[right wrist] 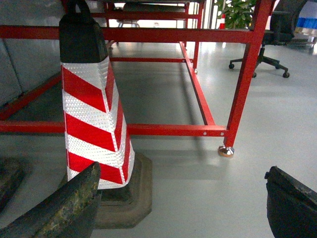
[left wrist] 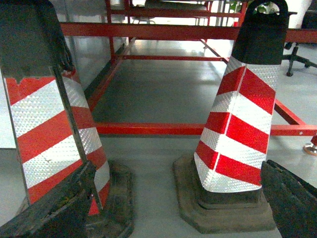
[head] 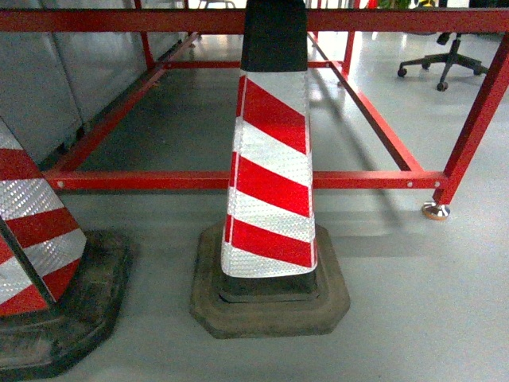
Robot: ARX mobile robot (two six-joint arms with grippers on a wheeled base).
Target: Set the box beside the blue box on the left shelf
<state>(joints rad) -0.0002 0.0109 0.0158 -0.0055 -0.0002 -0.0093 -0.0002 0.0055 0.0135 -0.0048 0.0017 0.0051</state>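
The box, the blue box and the left shelf are all out of view. My left gripper stands open, its dark fingers spread wide at the bottom corners of the left wrist view, with only floor and cone bases between them. Low over the grey floor, my right gripper is open too and holds nothing; its worn fingers frame bare floor. Neither gripper shows in the head view.
A red-and-white striped cone on a black rubber base stands close ahead, a second cone at the left. Behind them runs a red-painted metal frame with a foot. An office chair stands far right.
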